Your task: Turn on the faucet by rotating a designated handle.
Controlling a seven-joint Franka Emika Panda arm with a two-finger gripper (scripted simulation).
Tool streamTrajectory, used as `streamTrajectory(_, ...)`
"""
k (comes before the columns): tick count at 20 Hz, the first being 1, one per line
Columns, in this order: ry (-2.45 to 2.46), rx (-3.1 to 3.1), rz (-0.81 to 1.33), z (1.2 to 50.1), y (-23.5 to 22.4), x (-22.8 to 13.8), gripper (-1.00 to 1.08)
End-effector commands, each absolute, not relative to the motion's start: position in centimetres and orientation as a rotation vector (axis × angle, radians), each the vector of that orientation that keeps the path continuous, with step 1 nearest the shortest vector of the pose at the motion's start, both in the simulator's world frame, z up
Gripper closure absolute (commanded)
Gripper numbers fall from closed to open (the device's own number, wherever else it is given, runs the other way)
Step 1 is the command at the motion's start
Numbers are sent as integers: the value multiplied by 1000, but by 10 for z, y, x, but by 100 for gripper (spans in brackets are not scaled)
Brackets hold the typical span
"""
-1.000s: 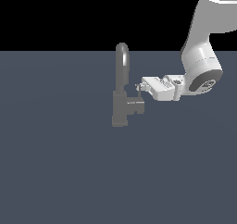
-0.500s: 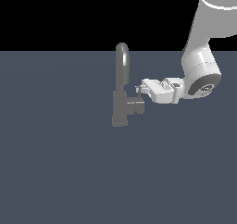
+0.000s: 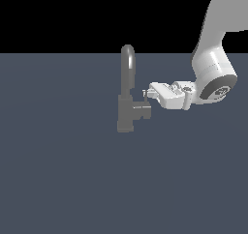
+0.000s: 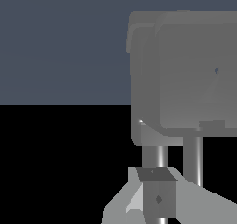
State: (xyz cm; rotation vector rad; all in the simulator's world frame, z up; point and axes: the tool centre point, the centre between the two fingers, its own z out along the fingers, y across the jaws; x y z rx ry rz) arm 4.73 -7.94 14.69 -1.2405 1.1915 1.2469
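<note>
The claw [image 3: 147, 95] lay horizontal, tips right at the thin lever pin [image 3: 145, 98] that stood up from the handle [image 3: 141, 111]. In the wrist view the claw [image 4: 157, 195] sat v. close to the faucet's blocky body [image 4: 185, 75], w/ a dark pad [image 4: 157, 197] in front of a metal rod, but whether the claw was spread, pressed together or pinching the pin I could not tell (too small in one view, too close in the other). The handle was a short boxy stub jutting toward the exterior view's right from the faucet [image 3: 127, 97], which stood mid-counter [image 3: 58, 180] w/ its arched spout [image 3: 128, 64] rising above. Behind the claw, the white arm [image 3: 213, 59] came down from the upper right. Judged step: contact w/ the pin, rotation not yet evident. Next move prob. calls for a sideways push on the pin, sweeping an arc about the handle's axis w/o slipping off.
</note>
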Motion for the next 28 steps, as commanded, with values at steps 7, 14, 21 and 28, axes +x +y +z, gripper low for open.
streamTrajectory(7, 1191, -1240, 1247, 152, -80, 26, 108)
streamTrajectory(14, 1190, -1245, 1234, 152, -80, 19, 108)
streamTrajectory(21, 1191, -1242, 1241, 140, -82, -6, 108)
streamTrajectory(28, 1191, -1241, 1246, 129, -83, -29, 108)
